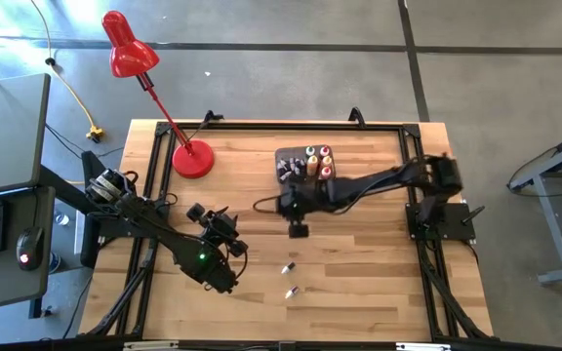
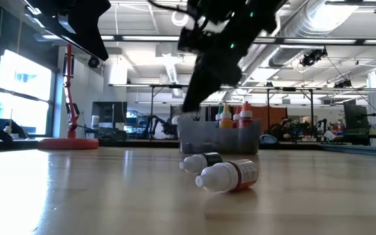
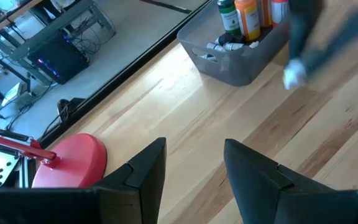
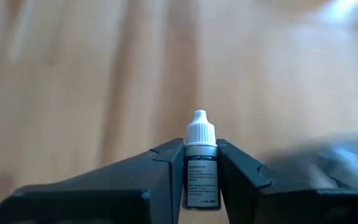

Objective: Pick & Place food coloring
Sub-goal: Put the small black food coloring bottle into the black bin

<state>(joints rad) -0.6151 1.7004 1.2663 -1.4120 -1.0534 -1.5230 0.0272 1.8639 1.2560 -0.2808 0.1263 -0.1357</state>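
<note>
R claw (image 4: 201,163) grips dark bottle (image 4: 201,171) nr grey tub (image 1: 291,156); L claw (image 3: 194,165) open; red lamp (image 1: 149,83) far side.

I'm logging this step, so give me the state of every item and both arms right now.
Right gripper: shut on a white-capped bottle, above the table.
Left gripper: open, empty.
Two bottles: lying on their sides on the table.
Grey tub: upright, bottles standing inside.
Red lamp: standing.
</note>
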